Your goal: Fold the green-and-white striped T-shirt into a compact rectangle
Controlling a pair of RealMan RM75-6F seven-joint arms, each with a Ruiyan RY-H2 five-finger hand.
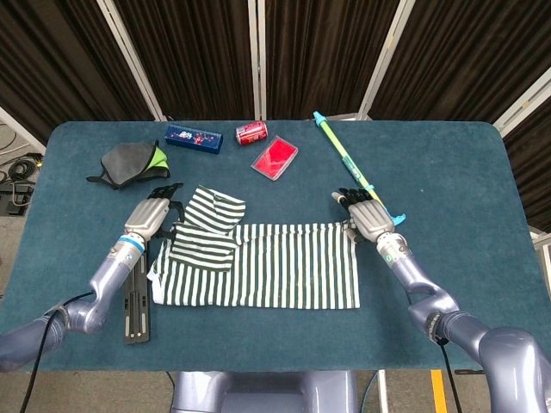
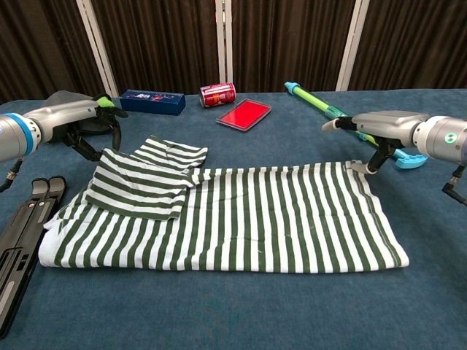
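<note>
On the desk (image 1: pixel 448 163), the striped T-shirt (image 2: pixel 241 222) lay partly folded; left hand (image 1: pixel 155 212) hovered near its corner, right hand (image 2: pixel 372 127) spread, several folds apparently remained.

Blue table (image 1: pixel 482 172): striped shirt (image 1: pixel 267 267) center, can (image 1: pixel 251 132), red case (image 1: pixel 274 158), blue box (image 1: pixel 194 138) top, tripod (image 1: pixel 136 297) lower left.

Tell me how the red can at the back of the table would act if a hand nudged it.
The red can lies on its side, so it would probably roll rather than slide. It looks like a small drinks can, likely light enough to shift easily. The red tray close beside it might stop a roll that way.
</note>
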